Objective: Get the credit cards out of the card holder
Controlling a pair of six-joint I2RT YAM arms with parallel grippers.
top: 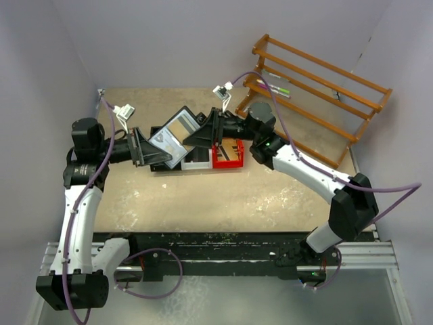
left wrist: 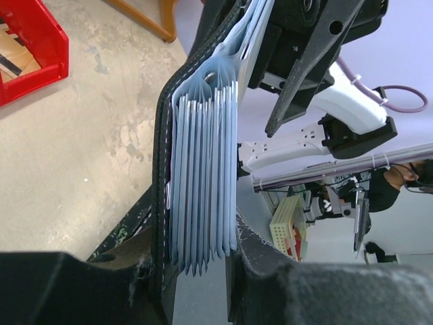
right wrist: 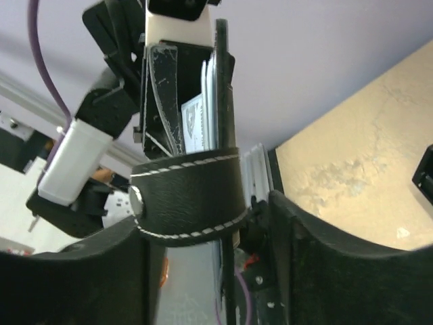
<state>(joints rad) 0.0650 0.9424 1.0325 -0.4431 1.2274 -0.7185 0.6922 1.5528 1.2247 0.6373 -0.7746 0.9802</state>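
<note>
Left gripper (left wrist: 196, 274) pinches the card holder (left wrist: 161, 169) at its near end, aloft over the trays (top: 229, 162). The fanned credit cards (left wrist: 203, 176) run lengthwise toward the right gripper (right wrist: 206, 261), which is closing on the strap (right wrist: 186, 196) and is nearer their far ends.

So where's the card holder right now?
In the top view, the card holder hangs open left of centre, gripped by the left claw with the right claw closing on it, over the joined trays.

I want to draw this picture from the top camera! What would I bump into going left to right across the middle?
Going across: left tool → card holder → right tool → red tray → wooden rack.
</note>
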